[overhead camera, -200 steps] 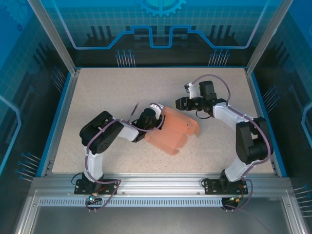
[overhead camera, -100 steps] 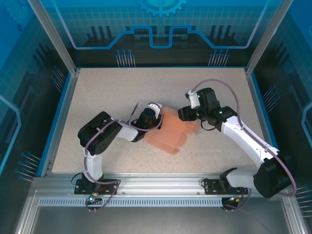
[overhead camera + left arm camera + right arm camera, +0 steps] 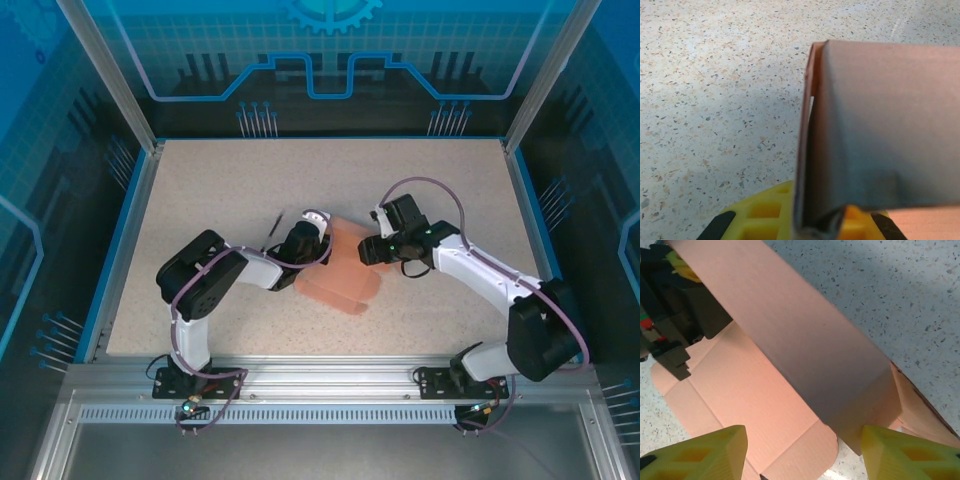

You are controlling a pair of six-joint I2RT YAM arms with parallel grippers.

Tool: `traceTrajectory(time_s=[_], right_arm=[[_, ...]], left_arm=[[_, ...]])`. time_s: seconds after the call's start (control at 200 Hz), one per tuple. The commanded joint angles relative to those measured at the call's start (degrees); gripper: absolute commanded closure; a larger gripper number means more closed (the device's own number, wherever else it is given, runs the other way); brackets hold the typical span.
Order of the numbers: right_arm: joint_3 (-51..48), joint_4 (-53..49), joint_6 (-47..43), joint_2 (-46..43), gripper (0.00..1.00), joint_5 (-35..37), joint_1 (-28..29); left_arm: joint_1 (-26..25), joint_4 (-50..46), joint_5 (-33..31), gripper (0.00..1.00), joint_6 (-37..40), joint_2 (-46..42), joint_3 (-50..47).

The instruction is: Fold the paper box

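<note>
Jaws of the left gripper [image 3: 810, 226] are being pressed together on a raised wall of the paper box [image 3: 345, 278], the thin card being pinched edge-on btwn the yellow fingers. Jaws of the right gripper [image 3: 800, 450] are being held apart, w/ the corner of a lifted panel sitting btwn them, nearer one finger; no grip is being made there, as far as can be told. The box is lying approx. in the middle of the desk [image 3: 220, 180], a bit nearer the near edge than the far one, w/ its lower flaps spread flat. Step in hand, by judgement: a side panel is being stood up and creased while its other end is being anchored. Next move prob. calls for the right jaws being closed on, or pushed against, the lifted panel, so it gets folded over w/o the card being dragged out of the left pinch.
</note>
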Motion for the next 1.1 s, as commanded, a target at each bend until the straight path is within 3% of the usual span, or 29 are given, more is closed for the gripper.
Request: traceTrajectory(time_s=[0.0,0.31,0.685,0.83,1.096], right_arm=[[-0.96,5.30,2.28,1.39,0.38,-1.38,0.58],[-4.36,19.11,6.22,3.81,0.40,-9.95,-1.95],[-11.45,6.28,4.75,-6.84,0.37,2.18,-1.49],[-16.16,10.24,7.46,-8.04,0.36,2.44,-1.22],[-19.44,20.30,11.75,-2.34,0.36,3.30,0.29]], left_arm=[[-0.55,0.09,-0.92,1.00,-1.50,-1.69,1.22],[-0.75,-0.16,-1.13,1.00,-1.57,-1.78,1.28],[-0.76,-2.80,-5.24,1.00,-3.04,-2.46,2.18],[-0.79,-2.89,-5.16,1.00,-3.21,-2.77,2.10],[-0.76,-2.96,-4.66,1.00,-3.20,-3.20,1.76]])
